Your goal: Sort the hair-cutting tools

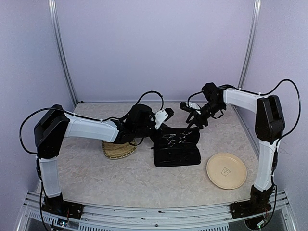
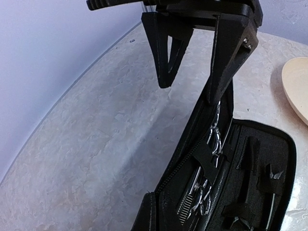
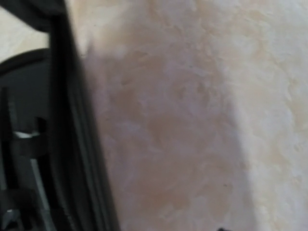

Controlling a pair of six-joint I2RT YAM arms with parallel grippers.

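Note:
The black zip case [image 1: 177, 155] lies open mid-table, its far half [image 2: 192, 144] tilted up. Two pairs of silver scissors [image 2: 215, 139] [image 2: 199, 195] sit under elastic straps in that raised half; in the top view they show as glints [image 1: 174, 139]. Slim dark pieces [image 2: 248, 153] are strapped in the flat half; whether they are hair clips is unclear. My left gripper [image 1: 155, 131] is at the case's far-left corner, shut on its edge, with its own fingers at the bottom of its wrist view. My right gripper [image 1: 192, 118] [image 2: 188, 95] hangs open over the raised half's top edge, one finger [image 2: 226, 62] against it.
A woven bamboo tray [image 1: 118, 150] sits partly under the left arm. A beige plate [image 1: 226, 171] [image 2: 298, 86] lies right of the case. The right wrist view is blurred, showing the marbled tabletop [image 3: 183, 120] and the case's dark edge [image 3: 72, 125]. Walls close off the back and sides.

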